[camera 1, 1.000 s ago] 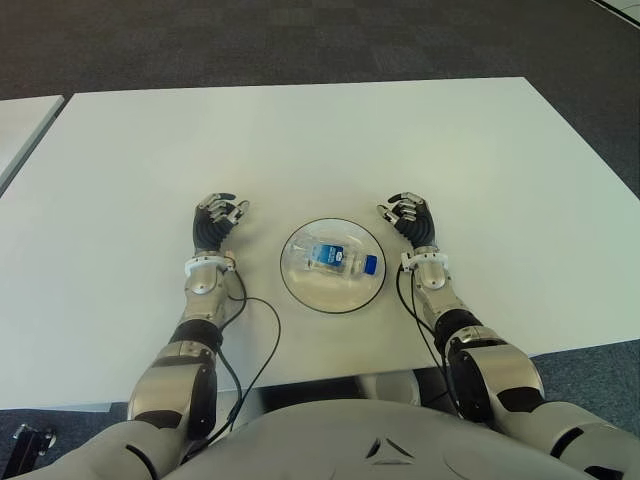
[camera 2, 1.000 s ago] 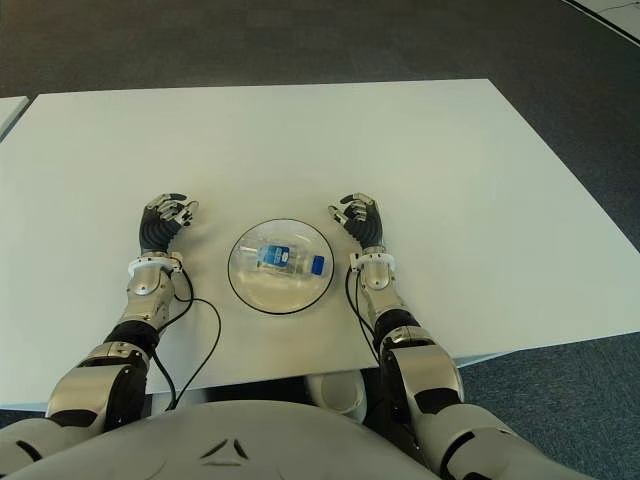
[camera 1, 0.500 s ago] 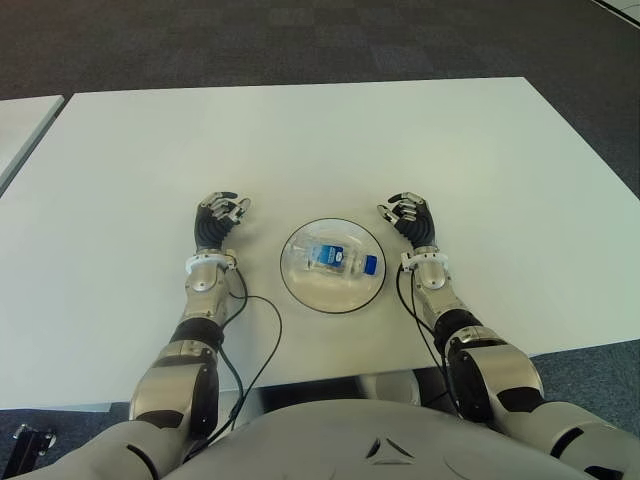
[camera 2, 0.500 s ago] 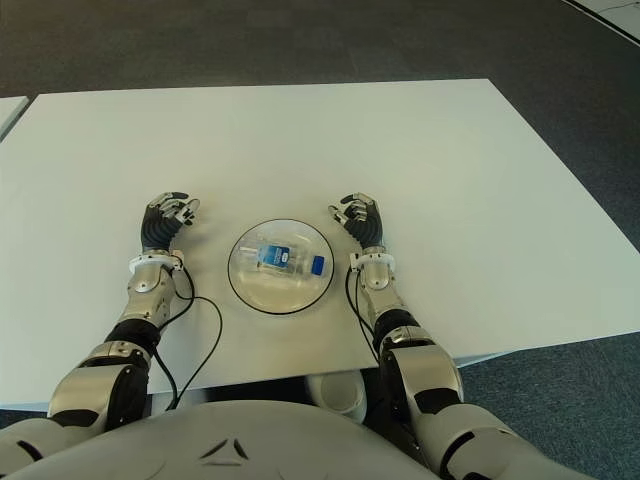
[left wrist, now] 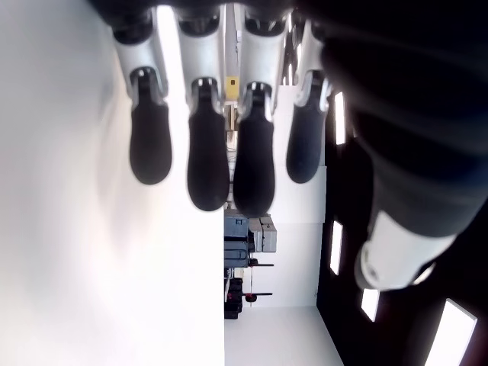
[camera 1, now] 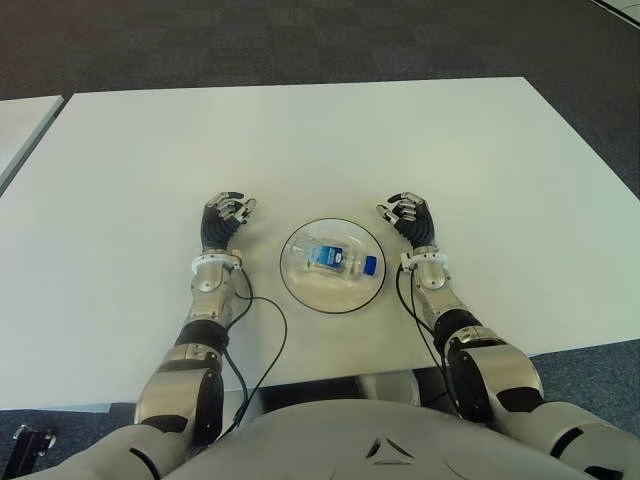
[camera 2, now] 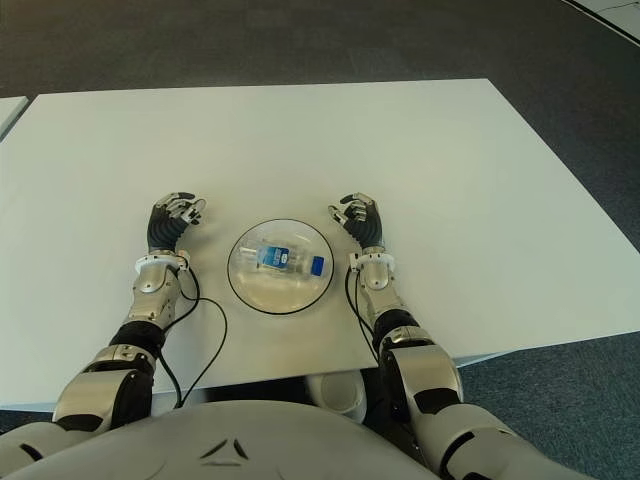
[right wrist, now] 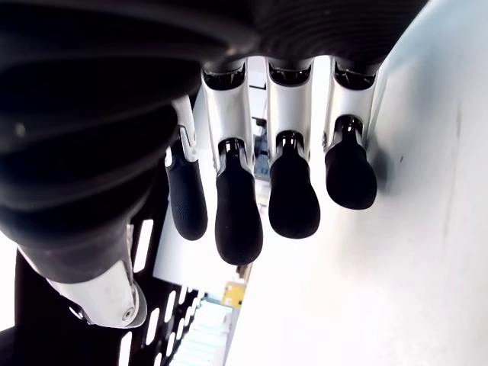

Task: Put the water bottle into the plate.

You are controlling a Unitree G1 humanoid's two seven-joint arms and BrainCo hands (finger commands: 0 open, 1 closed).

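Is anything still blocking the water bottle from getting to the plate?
Nothing visible does. The water bottle already lies on its side inside the plate. The left hand shows left of the plate and the right hand right of it, both mostly closed and holding nothing.

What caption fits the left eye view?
Bottle lying in the plate, empty left hand and right hand on either side.

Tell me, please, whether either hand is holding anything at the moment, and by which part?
Nothing is held. The water bottle lies on its side in the plate, with the left hand and right hand empty on either side.
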